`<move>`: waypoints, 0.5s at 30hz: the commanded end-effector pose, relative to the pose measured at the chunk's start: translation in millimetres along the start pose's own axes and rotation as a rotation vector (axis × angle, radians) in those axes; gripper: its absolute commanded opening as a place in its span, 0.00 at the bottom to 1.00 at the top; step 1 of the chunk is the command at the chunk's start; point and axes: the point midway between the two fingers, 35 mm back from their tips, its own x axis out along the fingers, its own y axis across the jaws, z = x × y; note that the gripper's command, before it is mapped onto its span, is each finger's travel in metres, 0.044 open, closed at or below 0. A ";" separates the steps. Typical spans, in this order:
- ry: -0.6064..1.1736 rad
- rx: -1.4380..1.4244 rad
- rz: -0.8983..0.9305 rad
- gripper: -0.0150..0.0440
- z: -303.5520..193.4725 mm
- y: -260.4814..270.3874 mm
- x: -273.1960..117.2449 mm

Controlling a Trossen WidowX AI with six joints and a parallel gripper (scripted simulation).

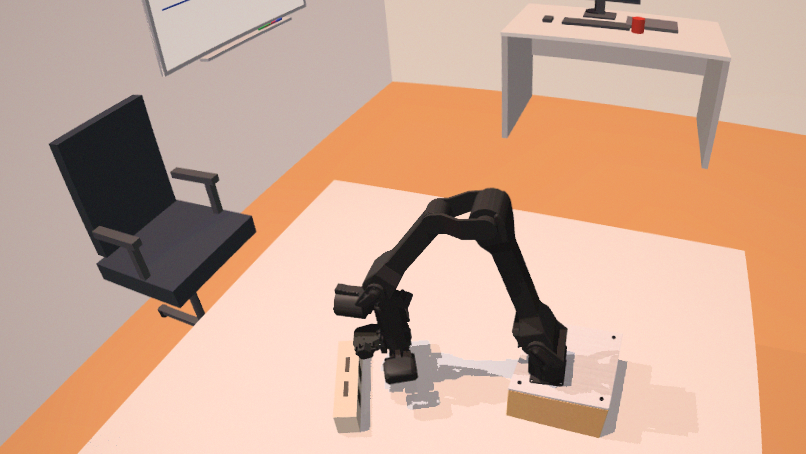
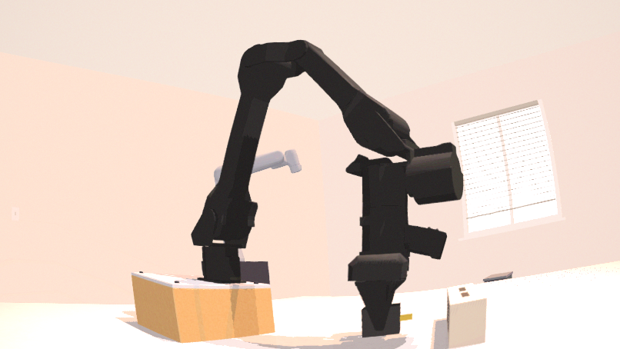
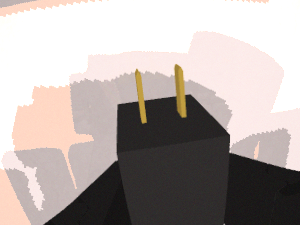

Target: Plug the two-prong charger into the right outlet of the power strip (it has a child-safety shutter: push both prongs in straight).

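The beige power strip stands on the table. Its long side with dark openings faces the arm, and slots show on its top. My gripper points down and is shut on the black charger, low over the table on the arm's side of the strip. The charger's two brass prongs stick out sideways toward the strip, with a gap between. The wrist view shows both prongs side by side, but not the strip. In the top view the hand hides the charger and part of the strip's side.
The arm's base stands on a wooden box with a white top. An office chair stands beyond the table's left edge. A desk with a red cup is in the background.
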 end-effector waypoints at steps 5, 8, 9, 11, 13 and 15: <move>-0.002 0.018 0.005 0.25 9.9 -0.5 1.0; -0.002 0.024 0.005 0.25 13.5 -0.7 1.4; -0.002 0.025 0.005 0.25 14.7 -0.8 1.6; -0.003 0.029 0.006 0.25 17.1 -0.9 1.9; -0.003 0.032 0.006 0.25 19.5 -1.0 2.3; -0.003 0.036 0.006 0.25 21.9 -1.1 2.7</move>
